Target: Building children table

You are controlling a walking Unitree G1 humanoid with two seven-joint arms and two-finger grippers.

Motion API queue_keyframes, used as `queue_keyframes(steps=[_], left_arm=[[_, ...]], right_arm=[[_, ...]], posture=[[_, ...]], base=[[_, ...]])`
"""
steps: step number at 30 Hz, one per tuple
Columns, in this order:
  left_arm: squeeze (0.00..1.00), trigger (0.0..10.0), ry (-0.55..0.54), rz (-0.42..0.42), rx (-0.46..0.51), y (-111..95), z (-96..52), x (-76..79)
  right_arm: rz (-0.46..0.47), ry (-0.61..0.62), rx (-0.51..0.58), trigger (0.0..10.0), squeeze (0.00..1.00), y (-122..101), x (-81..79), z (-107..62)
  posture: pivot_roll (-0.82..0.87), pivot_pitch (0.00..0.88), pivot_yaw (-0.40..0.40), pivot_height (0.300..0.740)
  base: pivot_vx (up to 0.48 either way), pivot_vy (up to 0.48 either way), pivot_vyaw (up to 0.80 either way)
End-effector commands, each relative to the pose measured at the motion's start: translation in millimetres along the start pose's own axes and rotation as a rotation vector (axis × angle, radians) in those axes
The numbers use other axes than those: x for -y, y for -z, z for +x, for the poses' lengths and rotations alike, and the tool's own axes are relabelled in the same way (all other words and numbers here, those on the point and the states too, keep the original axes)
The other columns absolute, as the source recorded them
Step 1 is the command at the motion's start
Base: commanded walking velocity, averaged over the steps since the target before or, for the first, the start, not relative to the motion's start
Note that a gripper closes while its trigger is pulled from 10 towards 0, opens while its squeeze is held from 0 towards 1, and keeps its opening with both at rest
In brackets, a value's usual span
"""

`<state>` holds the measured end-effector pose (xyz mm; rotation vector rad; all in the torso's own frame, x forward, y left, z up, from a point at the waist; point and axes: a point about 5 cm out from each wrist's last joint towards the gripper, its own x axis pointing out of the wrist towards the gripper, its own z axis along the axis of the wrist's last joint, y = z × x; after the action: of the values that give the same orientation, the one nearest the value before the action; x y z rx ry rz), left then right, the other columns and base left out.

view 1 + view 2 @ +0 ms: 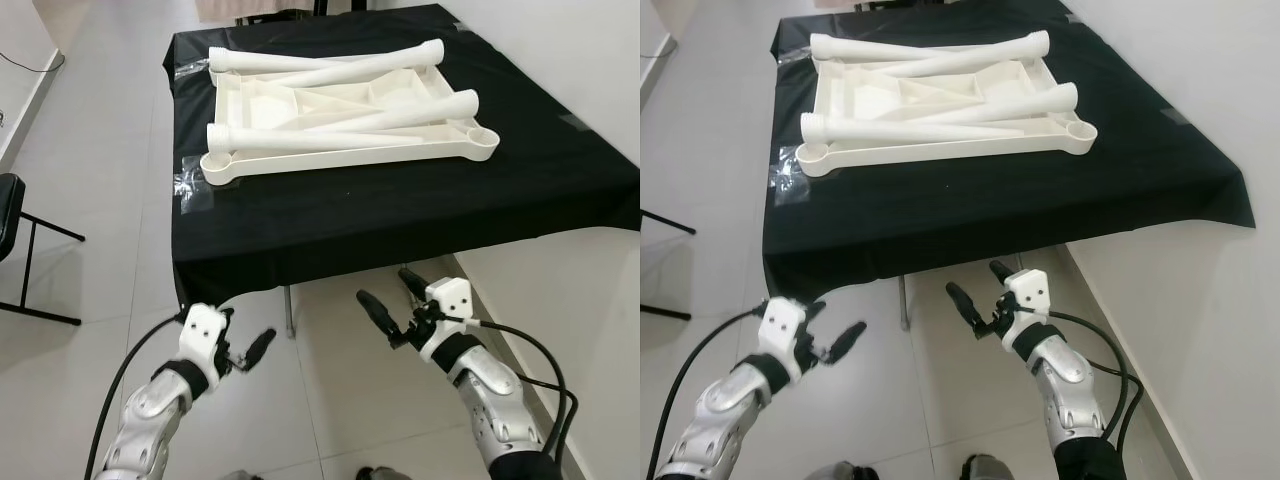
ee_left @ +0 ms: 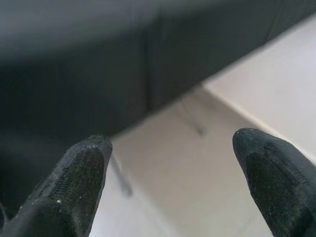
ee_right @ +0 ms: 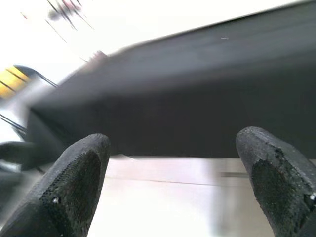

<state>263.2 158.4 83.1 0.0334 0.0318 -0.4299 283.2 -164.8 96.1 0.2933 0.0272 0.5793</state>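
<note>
A white plastic tabletop [image 1: 340, 125] lies upside down on a black-draped table [image 1: 400, 215], with loose white legs [image 1: 330, 66] resting across it; how many legs there are is hard to count where they overlap. It sits at twelve o'clock, well apart from both grippers. The left gripper [image 1: 243, 347] and right gripper [image 1: 392, 300] hang over pale floor [image 1: 320, 400] short of the cloth's near edge, fingers spread apart. A dark chair [image 1: 12, 215] is cut off at nine o'clock. A wall [image 1: 580, 60] runs along three o'clock.

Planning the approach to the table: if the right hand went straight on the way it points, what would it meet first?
Most likely the hanging front of the black tablecloth; the open right hand points at it, well below the white tabletop.
</note>
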Motion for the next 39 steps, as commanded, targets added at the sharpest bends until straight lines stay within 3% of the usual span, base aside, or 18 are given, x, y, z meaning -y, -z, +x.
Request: queue_keyframes(steps=[1,4,7,13,15,21,26,33,39], left_arm=[[0.00,10.0,0.016,-0.015,0.016,-8,1.7,9.8],[0.00,10.0,0.009,-0.002,0.029,-12,3.1,10.9],[0.00,10.0,-0.139,0.061,0.148,-41,17.3,-3.6],[0.00,10.0,-0.125,0.073,0.092,-44,25.0,-3.4],[0.00,10.0,-0.116,0.076,0.113,-46,25.5,0.0],[0.00,10.0,-0.157,0.003,0.151,-46,14.0,1.8],[0.00,10.0,-0.195,-0.002,0.149,-44,9.4,1.4],[0.00,10.0,-0.405,0.001,0.116,-34,-7.0,-11.8],[0.00,10.0,-0.450,-0.004,0.124,-35,-12.1,-9.2]], right_arm=[[0.031,-0.041,0.072,10.0,0.00,-11,-11.9,7.1],[-0.035,-0.012,0.088,10.0,0.00,-14,-13.1,9.8],[-0.067,0.052,0.098,10.0,0.00,-20,-16.1,32.9],[-0.093,0.121,0.095,10.0,0.00,-32,-10.2,46.2],[-0.032,0.121,0.103,10.0,0.00,-32,-11.1,49.4],[-0.019,0.129,0.116,10.0,0.00,-28,-15.9,45.2],[-0.017,0.151,0.115,10.0,0.00,-27,-15.4,44.9],[-0.022,0.197,0.080,10.0,0.00,-21,-13.5,36.7],[-0.050,0.226,0.084,10.0,0.00,-24,-8.9,30.1]], posture=[[-0.11,0.090,0.011,0.740],[-0.10,0.088,0.009,0.740],[-0.08,0.061,0.003,0.740],[-0.08,0.038,0.010,0.740],[-0.07,0.031,0.020,0.740],[-0.07,0.056,0.023,0.740],[-0.06,0.073,0.022,0.740],[-0.05,0.112,-0.006,0.740],[-0.04,0.118,-0.020,0.740]], base=[[0.000,0.000,0.00],[0.000,0.000,0.00],[0.000,0.000,0.00],[0.000,0.000,0.00],[0.000,0.000,0.00],[0.000,0.000,0.00],[0.000,0.000,0.00],[0.000,0.000,0.00],[0.000,0.000,0.00]])
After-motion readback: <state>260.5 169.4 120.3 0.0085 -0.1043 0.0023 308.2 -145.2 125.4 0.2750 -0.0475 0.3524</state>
